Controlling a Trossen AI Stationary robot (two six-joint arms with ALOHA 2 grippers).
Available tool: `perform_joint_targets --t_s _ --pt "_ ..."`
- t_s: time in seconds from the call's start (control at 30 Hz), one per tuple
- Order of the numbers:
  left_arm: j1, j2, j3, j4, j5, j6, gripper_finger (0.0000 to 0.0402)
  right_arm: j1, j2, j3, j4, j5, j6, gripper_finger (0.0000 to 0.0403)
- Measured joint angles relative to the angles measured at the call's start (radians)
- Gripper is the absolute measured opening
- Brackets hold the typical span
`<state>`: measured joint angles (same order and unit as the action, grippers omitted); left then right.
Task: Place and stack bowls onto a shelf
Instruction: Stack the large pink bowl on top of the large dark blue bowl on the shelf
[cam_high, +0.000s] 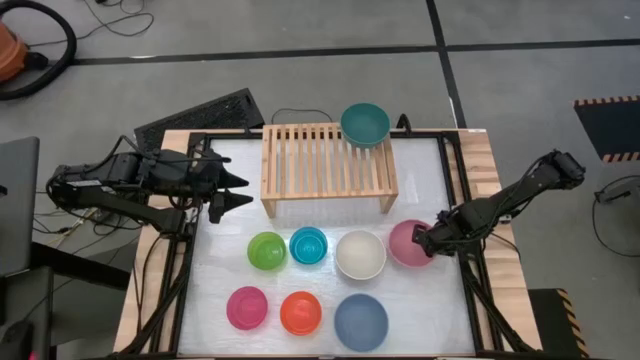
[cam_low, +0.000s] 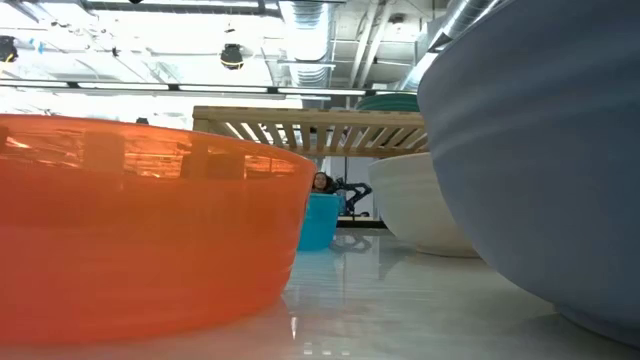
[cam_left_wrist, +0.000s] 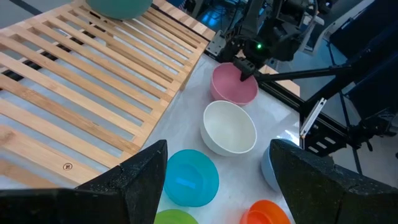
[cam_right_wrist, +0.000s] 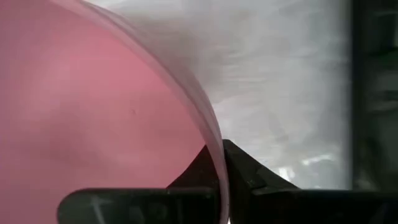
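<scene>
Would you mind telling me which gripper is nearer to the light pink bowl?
The right gripper: it is shut on the rim of the light pink bowl. The left gripper hangs open beside the shelf, far across the table.

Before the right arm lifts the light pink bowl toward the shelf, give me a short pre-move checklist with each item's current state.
1. Right hand shut on the light pink bowl: ok; in the right wrist view the fingers pinch its rim.
2. Bowl free of its neighbour: cannot tell; the cream bowl sits very close beside it.
3. Room on the shelf: ok; only the teal green bowl rests there, at its far right corner.
4. Left hand out of the way: ok; it is open, by the shelf's left end, holding nothing.
5. Other bowls undisturbed: ok; green, cyan, magenta, orange and slate blue sit upright on the table.
</scene>
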<state>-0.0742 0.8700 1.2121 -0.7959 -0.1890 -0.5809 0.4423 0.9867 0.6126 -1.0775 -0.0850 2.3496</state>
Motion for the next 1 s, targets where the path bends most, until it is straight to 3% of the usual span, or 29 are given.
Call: perform_joint_targets --t_s 0.3,0.63,0.8,1.0 --pt "0.0 0.0 0.0 0.0 -0.002 0.0 0.0265 0.0 -0.075 0.263 -0.278 0.103 -0.081 0.0024" --pt "0.0 0.0 0.0 0.0 -0.002 0.0 0.0265 -0.055 -0.058 0.677 -0.474 0.373 -0.256 0.0024" --pt "0.0 0.0 0.0 0.0 -0.002 -0.001 0.0265 -0.224 -0.029 0.843 -0.483 0.486 -0.449 0.0024" --pt "0.0 0.0 0.0 0.0 -0.002 -0.008 0.0265 -0.542 0.058 1.028 -0.459 0.459 -0.777 0.0024"
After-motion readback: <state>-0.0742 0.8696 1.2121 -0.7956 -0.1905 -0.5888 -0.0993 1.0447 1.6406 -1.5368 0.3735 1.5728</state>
